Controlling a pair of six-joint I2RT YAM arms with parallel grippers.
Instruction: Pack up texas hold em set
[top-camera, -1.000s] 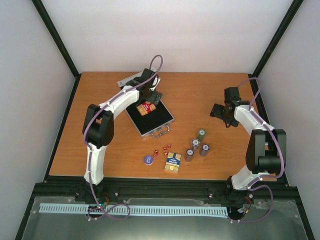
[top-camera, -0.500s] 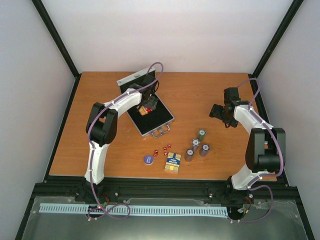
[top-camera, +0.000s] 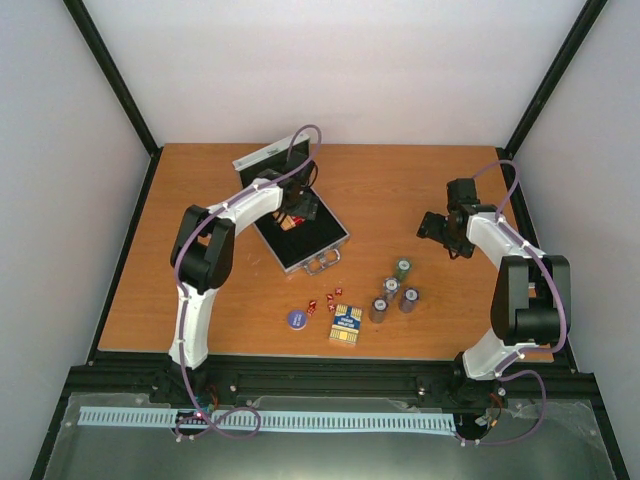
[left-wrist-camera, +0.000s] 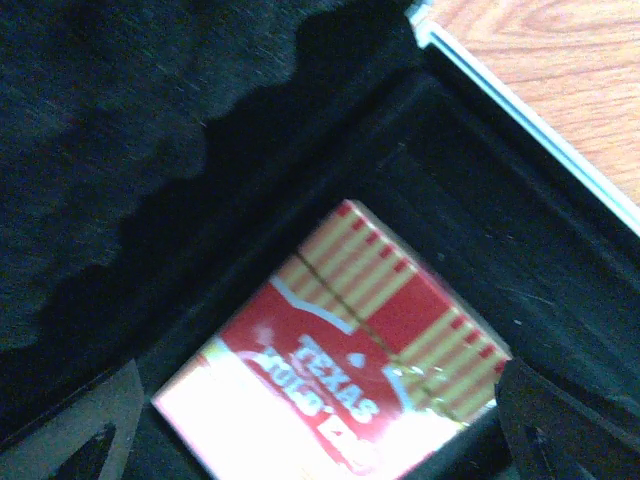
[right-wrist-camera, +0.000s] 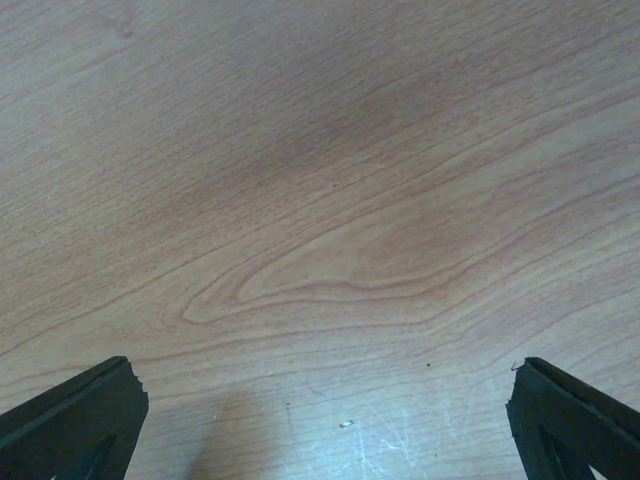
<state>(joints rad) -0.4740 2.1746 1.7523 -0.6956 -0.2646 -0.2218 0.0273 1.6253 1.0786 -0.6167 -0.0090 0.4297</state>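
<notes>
Jaws of the left gripper (top-camera: 299, 212) stand spread wide over the open silver case (top-camera: 312, 250) left of the table's middle, and the red card box (left-wrist-camera: 340, 370) lies on its black lining between the fingers. The right gripper (right-wrist-camera: 320, 420), equally wide and holding nothing, hangs over the bare wooden table (right-wrist-camera: 320, 200) at the far right. Near the case lie the red dice (top-camera: 326, 300), blue disc (top-camera: 296, 318), blue-yellow card box (top-camera: 346, 324) and grey chip stacks (top-camera: 392, 292).

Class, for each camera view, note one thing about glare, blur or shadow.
Left wrist: glare bleaches the near end of the red box, and its lettering is slightly blurred; right wrist: the table grain is sharp under a soft shadow band; top view: evenly lit, but the dice are barely resolved.
</notes>
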